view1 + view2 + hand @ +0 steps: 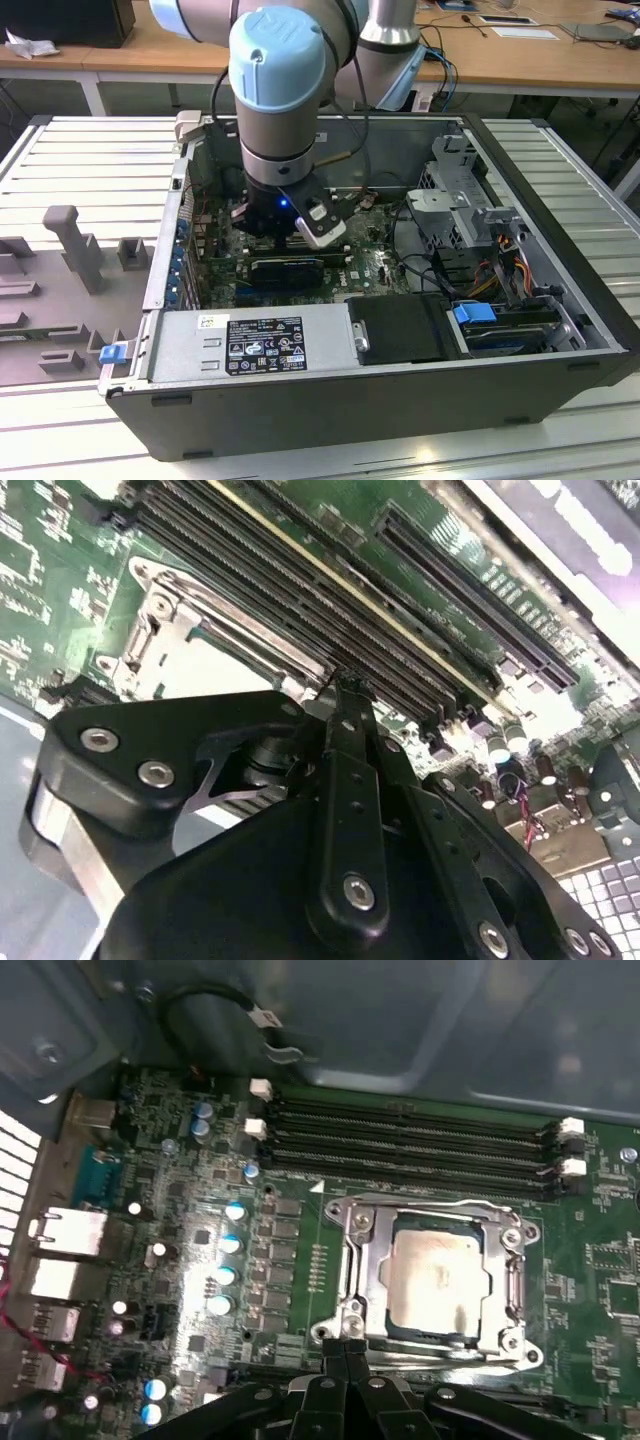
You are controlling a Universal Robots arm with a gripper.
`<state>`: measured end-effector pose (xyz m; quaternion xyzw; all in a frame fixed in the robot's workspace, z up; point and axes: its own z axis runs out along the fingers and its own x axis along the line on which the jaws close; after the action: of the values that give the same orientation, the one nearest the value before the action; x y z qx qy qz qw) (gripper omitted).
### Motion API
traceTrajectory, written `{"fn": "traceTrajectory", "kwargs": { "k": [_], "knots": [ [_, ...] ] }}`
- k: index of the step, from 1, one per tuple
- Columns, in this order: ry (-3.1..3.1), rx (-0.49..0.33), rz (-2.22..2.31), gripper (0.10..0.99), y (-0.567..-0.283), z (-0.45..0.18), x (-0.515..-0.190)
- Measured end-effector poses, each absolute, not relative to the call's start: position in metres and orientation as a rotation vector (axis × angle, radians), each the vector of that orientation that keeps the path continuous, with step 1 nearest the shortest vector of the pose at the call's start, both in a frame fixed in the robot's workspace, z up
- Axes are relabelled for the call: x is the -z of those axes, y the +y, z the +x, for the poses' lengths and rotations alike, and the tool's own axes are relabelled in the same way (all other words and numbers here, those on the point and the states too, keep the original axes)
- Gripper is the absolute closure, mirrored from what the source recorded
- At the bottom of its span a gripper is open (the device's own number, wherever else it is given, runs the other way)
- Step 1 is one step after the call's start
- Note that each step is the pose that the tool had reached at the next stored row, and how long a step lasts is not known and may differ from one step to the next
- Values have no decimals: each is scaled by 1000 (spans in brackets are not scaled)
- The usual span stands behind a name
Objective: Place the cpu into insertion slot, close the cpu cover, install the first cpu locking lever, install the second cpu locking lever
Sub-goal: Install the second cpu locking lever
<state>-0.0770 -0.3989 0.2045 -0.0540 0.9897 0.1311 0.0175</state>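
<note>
A: Silver metal frames the pale chip: in the first wrist view the cpu (432, 1282) sits in the insertion slot (352, 1278), with the cpu cover (432, 1210) lying down over its edges.

B: And the jaws?

A: The gripper (347, 1352) has its fingertips pressed together at the socket's near rim, holding nothing that I can make out. In the exterior view the gripper (283, 232) is deep inside the computer case (400, 400) above the motherboard (375, 268).

B: What might go wrong?

A: My guess: the tips sit tight against the frame, so a sideways slip could scrape the green board, or hit the memory slots (410, 1140) just beside the socket. A lever that misses its hook could spring up.

B: Any writing?

A: A black label (264, 344) on the power supply carries print, too small to read.
</note>
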Motion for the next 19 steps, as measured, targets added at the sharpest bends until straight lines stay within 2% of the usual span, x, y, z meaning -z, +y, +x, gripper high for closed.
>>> {"fn": "traceTrajectory", "kwargs": {
  "k": [5,11,19],
  "knots": [
    [3059,-498,-167,980,-402,-78,-198],
    [3053,-527,-167,980,-402,-80,-193],
    [3053,-527,-167,980,-402,-80,-222]
  ]
}}
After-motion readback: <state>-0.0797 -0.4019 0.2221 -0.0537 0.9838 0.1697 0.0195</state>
